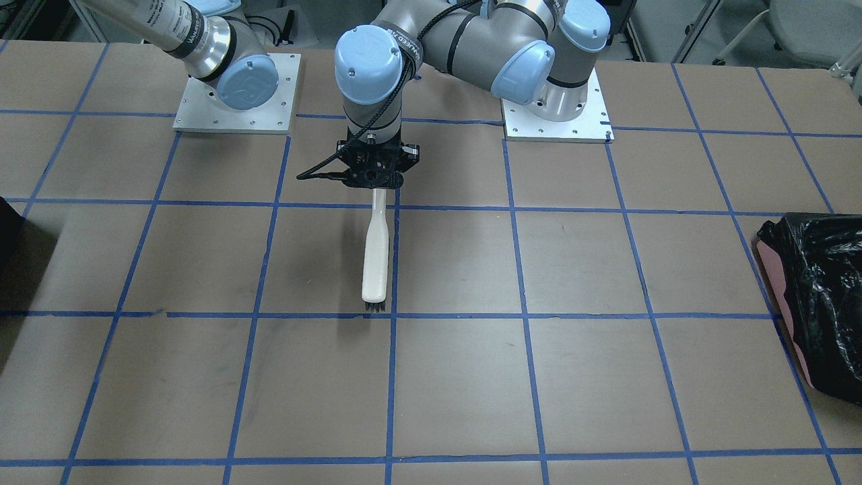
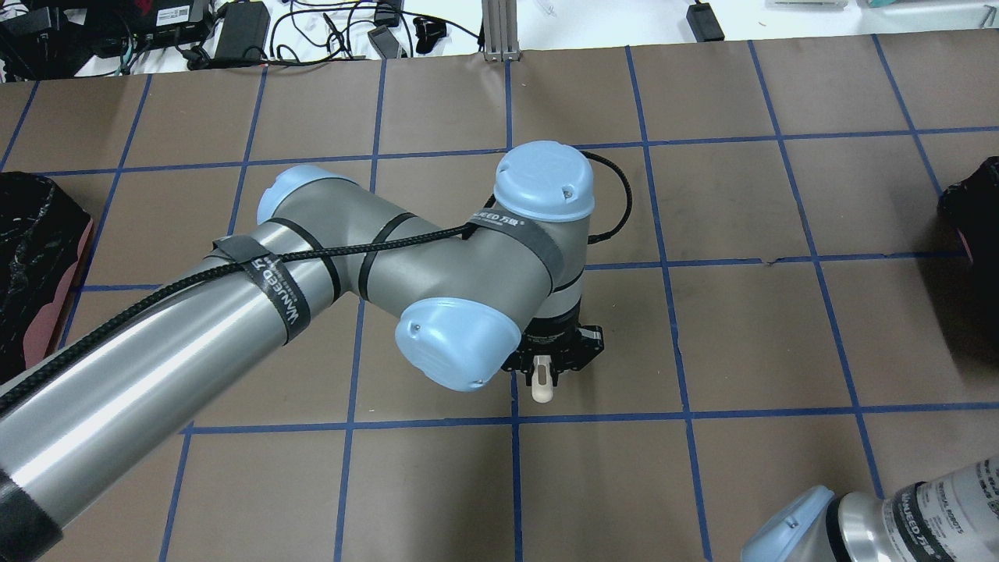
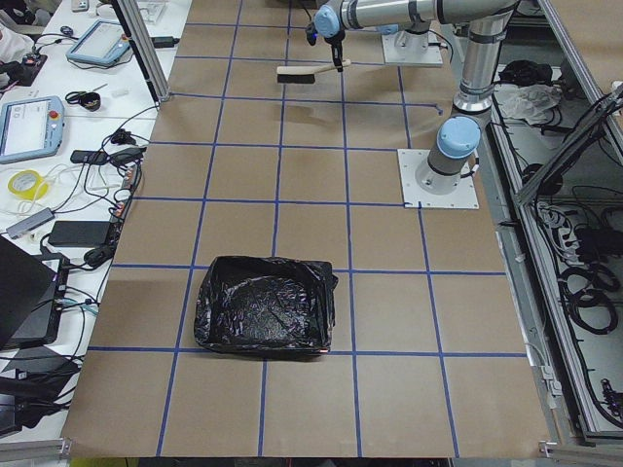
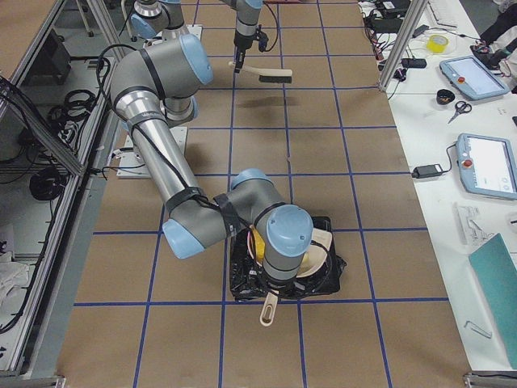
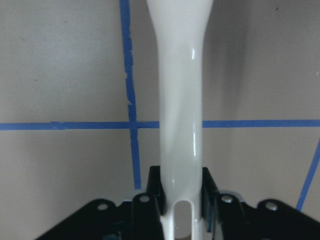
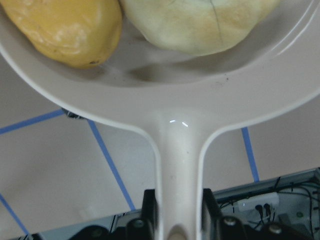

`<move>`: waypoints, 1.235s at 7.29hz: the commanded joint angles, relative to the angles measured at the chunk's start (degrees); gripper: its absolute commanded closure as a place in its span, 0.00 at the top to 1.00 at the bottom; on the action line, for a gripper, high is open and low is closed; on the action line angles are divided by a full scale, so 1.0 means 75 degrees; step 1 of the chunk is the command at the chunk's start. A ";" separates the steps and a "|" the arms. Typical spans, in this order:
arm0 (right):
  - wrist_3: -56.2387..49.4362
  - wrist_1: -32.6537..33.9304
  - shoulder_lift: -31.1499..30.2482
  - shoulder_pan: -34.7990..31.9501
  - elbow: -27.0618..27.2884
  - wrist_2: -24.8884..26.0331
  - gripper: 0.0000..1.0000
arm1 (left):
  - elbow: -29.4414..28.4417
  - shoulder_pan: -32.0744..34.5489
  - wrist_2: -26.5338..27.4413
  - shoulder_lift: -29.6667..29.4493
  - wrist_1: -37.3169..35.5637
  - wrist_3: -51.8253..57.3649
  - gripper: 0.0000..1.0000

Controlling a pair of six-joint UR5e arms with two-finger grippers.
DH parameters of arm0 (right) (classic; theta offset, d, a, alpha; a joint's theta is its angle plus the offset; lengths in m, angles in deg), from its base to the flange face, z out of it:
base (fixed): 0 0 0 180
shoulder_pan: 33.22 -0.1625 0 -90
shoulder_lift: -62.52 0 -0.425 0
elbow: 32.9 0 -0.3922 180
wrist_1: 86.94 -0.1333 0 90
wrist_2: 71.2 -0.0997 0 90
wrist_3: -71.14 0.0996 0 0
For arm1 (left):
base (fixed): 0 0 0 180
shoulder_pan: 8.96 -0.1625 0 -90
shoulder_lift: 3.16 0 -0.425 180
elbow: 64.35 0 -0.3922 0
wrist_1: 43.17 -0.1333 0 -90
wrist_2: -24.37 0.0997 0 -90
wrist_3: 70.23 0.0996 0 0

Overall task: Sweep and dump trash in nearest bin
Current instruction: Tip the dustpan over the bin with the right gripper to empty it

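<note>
My right gripper [image 6: 178, 222] is shut on the handle of the white dustpan [image 6: 185, 100]. In the pan lie an orange-yellow lump [image 6: 65, 30] and a pale cream piece [image 6: 200, 22]. No yellow-and-green sponge wedge shows. In the exterior right view the dustpan [image 4: 317, 246] hangs over a black-lined bin [image 4: 242, 283]. My left gripper [image 1: 374, 176] is shut on the handle of a white brush [image 1: 376, 256], held level above the middle of the table. The brush handle [image 5: 181, 100] fills the left wrist view.
A second black-lined bin [image 3: 263, 306] stands on the robot's left side and also shows in the front-facing view [image 1: 818, 296]. Blue tape lines grid the brown table [image 1: 579, 377]. Both arm bases [image 1: 236, 101] stand on plates at the robot's edge.
</note>
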 commanded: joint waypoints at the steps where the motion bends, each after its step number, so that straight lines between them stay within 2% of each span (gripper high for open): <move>1: 0.0040 0.0812 0.0023 -0.0734 0.0148 0.1643 0.00 | 0.0324 -0.0075 0.0027 0.0075 -0.0037 0.0251 0.00; 4: 0.0205 0.1307 -0.0012 -0.1520 0.0510 0.3520 0.00 | 0.0826 -0.0040 0.0121 0.0192 -0.0049 0.0229 0.00; 6: 0.0704 0.1260 -0.0315 -0.1873 0.1269 0.4387 0.00 | 0.0910 0.0007 0.0132 0.0251 -0.0084 0.0239 0.00; 7: 0.0766 0.1376 -0.0433 -0.1874 0.1552 0.4566 0.00 | 0.0899 0.0030 0.0109 0.0275 -0.0096 0.0217 0.00; 9: 0.0779 0.1389 -0.0446 -0.1874 0.1625 0.4591 0.00 | 0.0934 0.0054 0.0121 0.0298 -0.0084 0.0251 0.00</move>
